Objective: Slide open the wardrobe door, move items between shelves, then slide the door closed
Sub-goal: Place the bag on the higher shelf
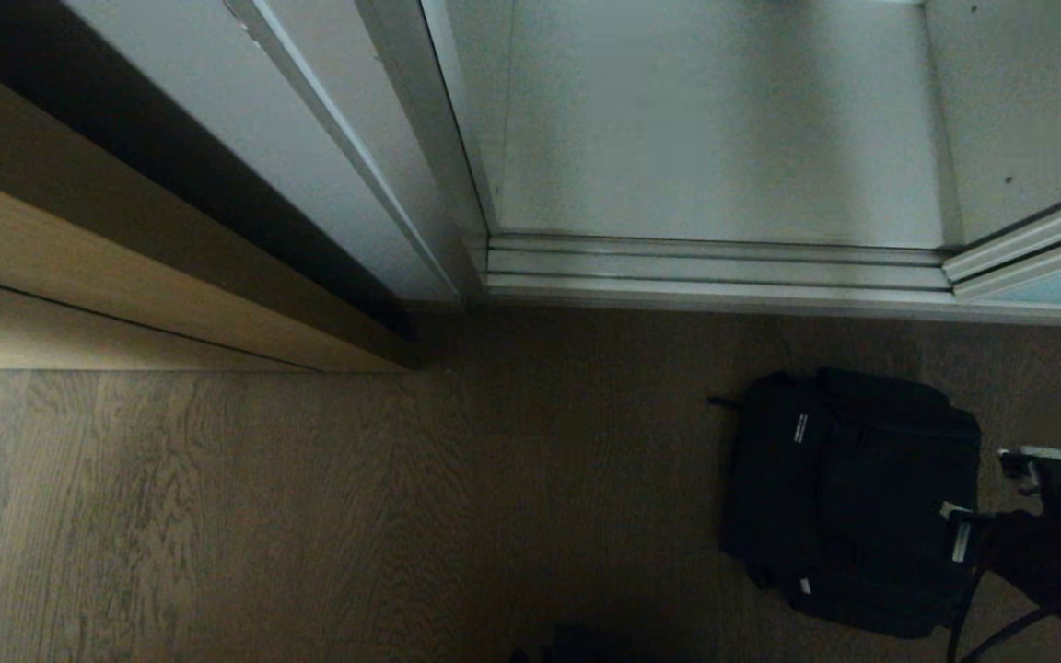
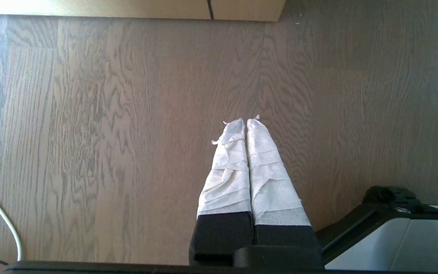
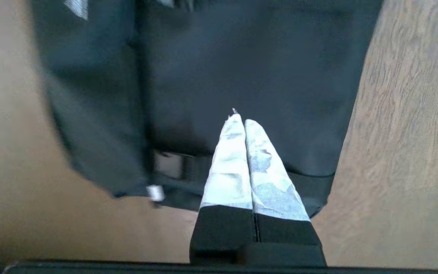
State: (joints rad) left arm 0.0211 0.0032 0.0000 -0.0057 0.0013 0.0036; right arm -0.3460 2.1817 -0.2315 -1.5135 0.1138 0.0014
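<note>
**Bag on the floor, wardrobe standing open**

The black bag (image 1: pixel 848 502) is lying flat on the wood floor (image 1: pixel 309 516), just in front of the silver bottom track (image 1: pixel 715 272) of the wardrobe. The white compartment (image 1: pixel 715 120) behind the track looks bare from here. A corner of the turquoise sliding door (image 1: pixel 1060 284) peeks in at far right. The right tool (image 3: pixel 243 121) hangs right over the bag, wrapped fingers pressed together, holding nothing. The left tool (image 2: pixel 245 122) is closed too, parked over bare floor near a tan cabinet (image 1: pixel 125 276).
</note>
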